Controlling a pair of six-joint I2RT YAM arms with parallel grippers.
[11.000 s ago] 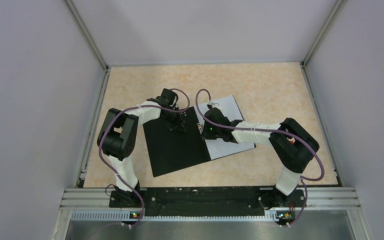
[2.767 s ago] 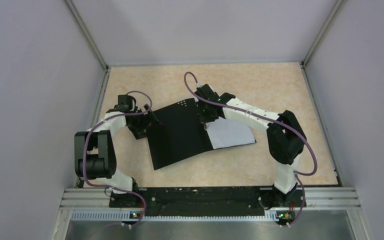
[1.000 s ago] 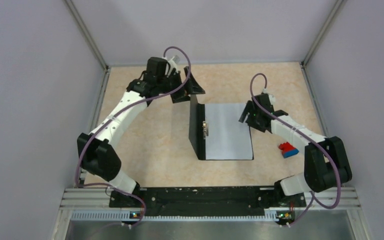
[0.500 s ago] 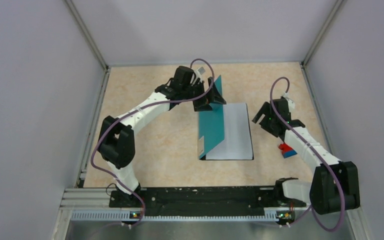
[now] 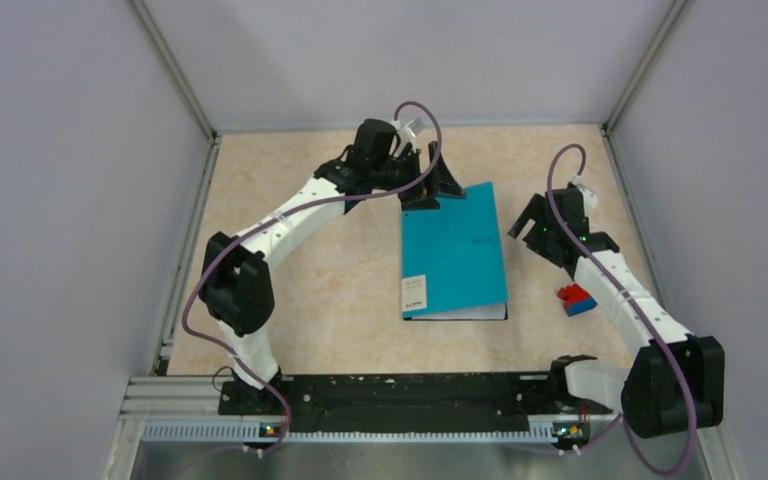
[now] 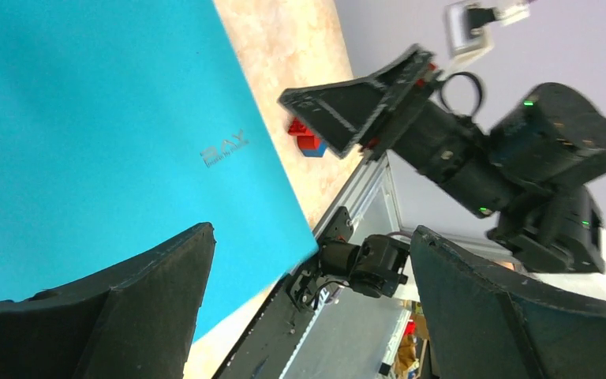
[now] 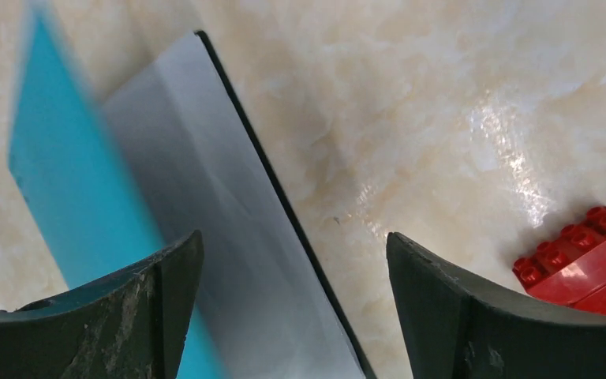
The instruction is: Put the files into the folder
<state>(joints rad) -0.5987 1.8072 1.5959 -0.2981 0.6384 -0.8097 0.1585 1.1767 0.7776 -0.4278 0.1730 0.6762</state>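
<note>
The teal-blue folder (image 5: 455,252) lies in the middle of the table, its cover still falling shut and its white label (image 5: 414,290) near the front left corner. From above the cover hides the files. In the right wrist view a strip of the white files (image 7: 229,229) shows beside the blurred teal cover (image 7: 71,174). My left gripper (image 5: 432,185) hovers open over the folder's far edge, holding nothing; its wrist view looks down on the teal cover (image 6: 110,126). My right gripper (image 5: 528,222) stands open just right of the folder, empty (image 7: 293,237).
A small red-and-blue toy block (image 5: 577,298) sits on the table right of the folder, close under the right forearm; it also shows as the red block (image 7: 584,253) in the right wrist view. Grey walls enclose the table on three sides.
The left gripper swung the teal cover over to the right and let it fall towards the files. The right gripper drew back to the right and opened wider.
</note>
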